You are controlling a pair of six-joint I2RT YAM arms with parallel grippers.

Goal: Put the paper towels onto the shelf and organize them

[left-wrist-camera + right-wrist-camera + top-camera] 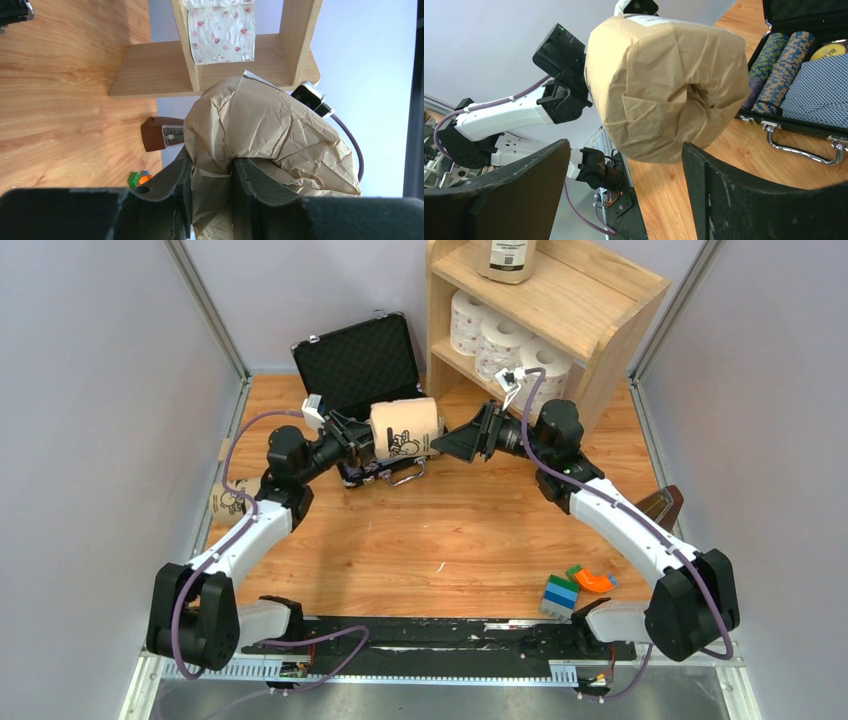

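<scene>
Left claw [210,172] tight on tan roll [664,90], right claw [624,150] wide alongside.

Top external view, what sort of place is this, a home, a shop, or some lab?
Probably a robot lab test cell, not a home: bare grey wall panels box in a wooden table, and a left arm and right arm are bolted at its near edge.
</scene>
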